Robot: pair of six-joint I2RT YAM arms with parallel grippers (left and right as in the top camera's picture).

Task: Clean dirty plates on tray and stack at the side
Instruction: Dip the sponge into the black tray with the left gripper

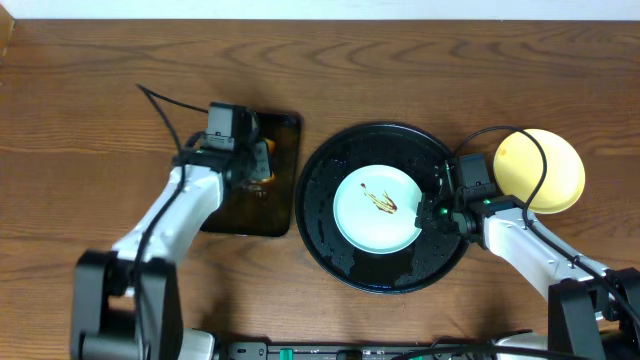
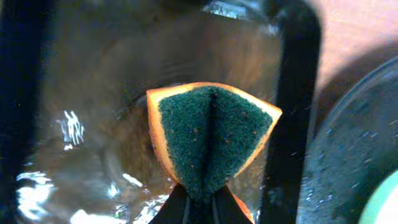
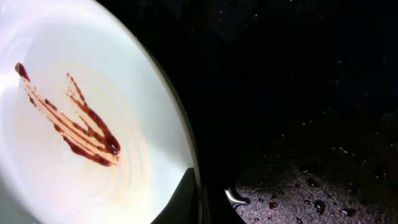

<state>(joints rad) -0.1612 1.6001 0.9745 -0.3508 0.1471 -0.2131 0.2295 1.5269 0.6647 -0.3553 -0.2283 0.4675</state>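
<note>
One pale mint-blue plate (image 1: 365, 228) with brown sauce streaks lies in the middle of the large round black tray (image 1: 328, 240). A pale yellow plate (image 1: 540, 170) sits on the table to the right of the tray. A second mint-blue plate does not show. My right gripper (image 1: 437, 210) is at the mint plate's right edge. In the right wrist view its fingers (image 3: 208, 199) are shut on the rim of the plate (image 3: 74, 62), over the wet tray (image 3: 298, 93). My left gripper (image 1: 258, 165) is shut on a sponge (image 2: 211, 137), pinched into a fold.
The sponge, orange with a green scrub face, is held over a smaller rectangular black tray (image 1: 240, 215) left of the round tray; its bottom is wet and shiny (image 2: 93, 93). The round tray's rim (image 2: 354, 155) shows at the right of the left wrist view.
</note>
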